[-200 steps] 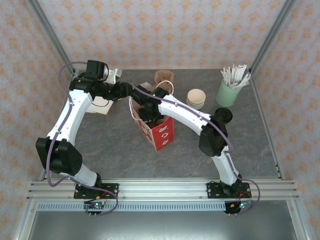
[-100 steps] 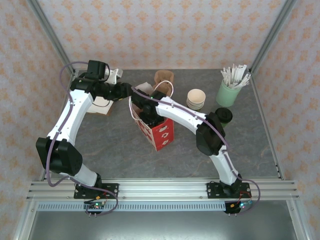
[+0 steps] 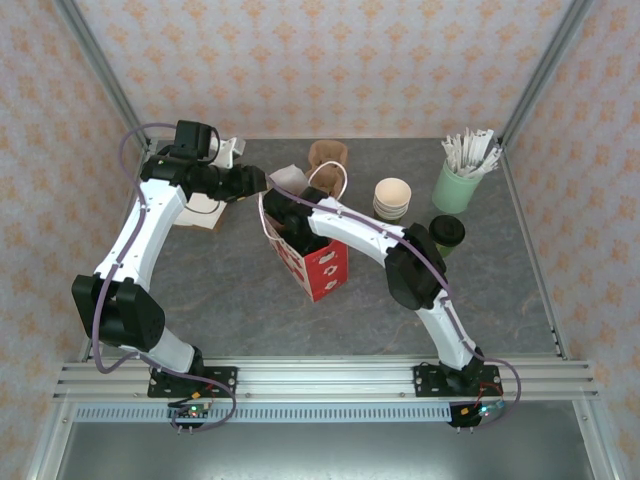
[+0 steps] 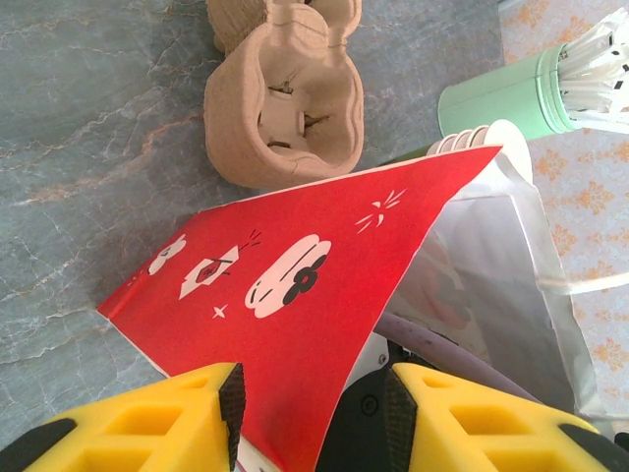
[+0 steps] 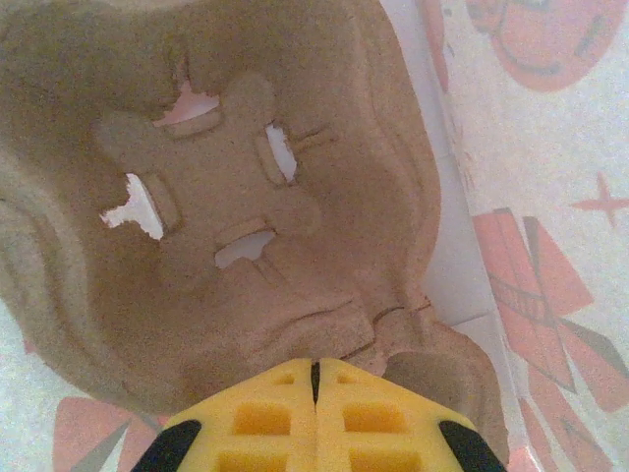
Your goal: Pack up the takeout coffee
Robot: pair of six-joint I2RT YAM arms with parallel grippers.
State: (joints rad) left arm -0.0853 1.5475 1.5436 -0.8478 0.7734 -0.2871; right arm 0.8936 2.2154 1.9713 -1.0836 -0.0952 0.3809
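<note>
- The right gripper [image 5: 314, 379] is closed, its yellow fingers pressed together so that a thin seam is all that shows between them. Their tips meet the near rim of a brown moulded-pulp cup carrier [image 5: 226, 197]. I cannot tell whether a fold of pulp is pinched.
- Behind that carrier lies a pale surface printed with red shapes.
- From above, the right arm reaches left and down into the mouth of a red paper bag with white prints [image 3: 322, 268], which stands mid-tabletop.
- The left gripper [image 4: 313, 388] is partway apart. A corner of the bag's red side panel runs between its yellow fingers, and I cannot tell whether the pads press the paper. Seen from above, it sits at the bag's far-left rim.
- Just beyond the bag, a second brown pulp carrier [image 3: 328, 155] rests on the grey marbled tabletop [image 3: 230, 290].
- To the right of it stands a stack of cream paper cups [image 3: 392, 195].
- The takeout coffee, a dark green paper cup with a round black lid [image 3: 446, 233], stands upright on the tabletop. It is well right of the bag, outside it, and just near-right of the cream stack.
- A pale mint cup of white sticks [image 3: 455, 185] stands just beyond it at the far right.
</note>
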